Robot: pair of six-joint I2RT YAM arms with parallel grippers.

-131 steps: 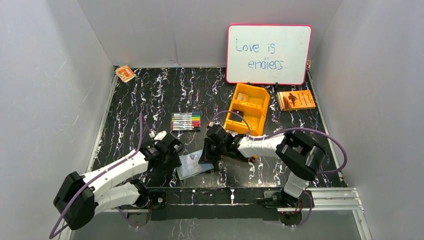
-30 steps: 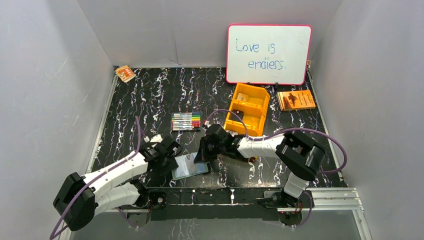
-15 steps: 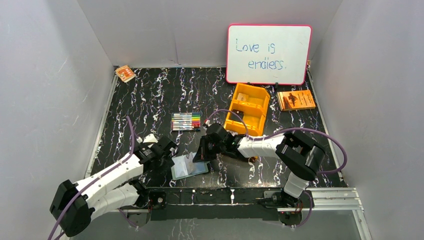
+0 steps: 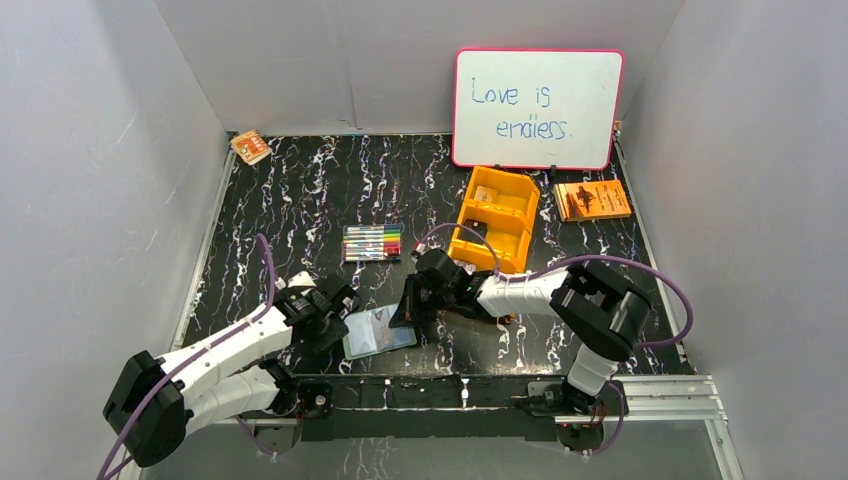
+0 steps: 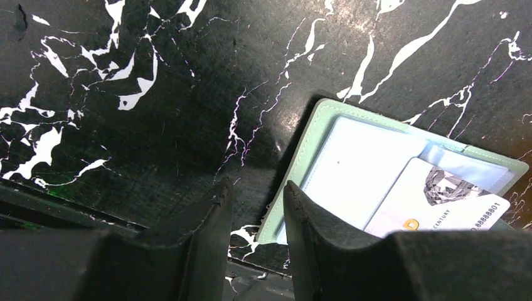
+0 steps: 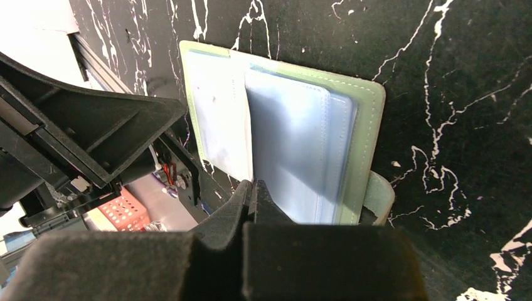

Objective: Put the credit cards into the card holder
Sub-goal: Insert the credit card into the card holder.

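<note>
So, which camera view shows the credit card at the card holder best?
The left wrist view: the credit card is face up over the card holder, emblem and digits sharp. The top view shows only a tiny pale patch beside the right gripper. The right wrist view shows pale pockets, but no printed face.

Walls (image 4: 100, 150): three, plain pale grey, matte, enclosing left, back and right; tabletop (image 4: 300, 190): black marble pattern, white and faint purple veins; aluminium rail (image 4: 660, 393): silver, along the near table edge; whiteboard (image 4: 537, 108): pink-framed, propped at back wall; light: even, soft.
</note>
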